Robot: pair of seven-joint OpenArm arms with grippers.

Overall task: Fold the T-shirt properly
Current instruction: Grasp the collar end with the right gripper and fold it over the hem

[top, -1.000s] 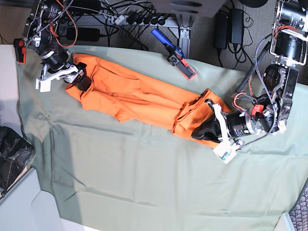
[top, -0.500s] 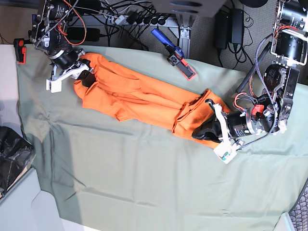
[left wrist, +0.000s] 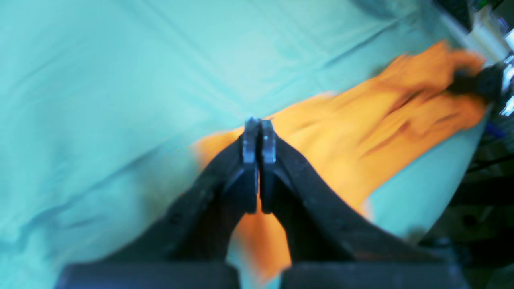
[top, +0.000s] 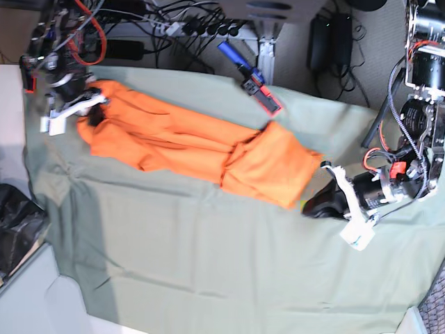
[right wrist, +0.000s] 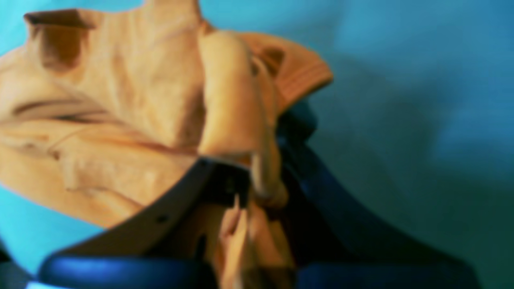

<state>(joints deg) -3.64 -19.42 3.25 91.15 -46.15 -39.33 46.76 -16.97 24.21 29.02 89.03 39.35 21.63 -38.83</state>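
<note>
Since 0.5 s ago my right pincer has dragged the orange T-shirt leftward, and my left pincer has slipped off its hem. I judge this pull was meant to stretch the shirt flat for folding. Right pincer grips bunched fabric at the far-left corner; left pincer sits closed and empty just right of the hem. Grey-green cloth covers the worktop; cables and a power strip lie beyond.
</note>
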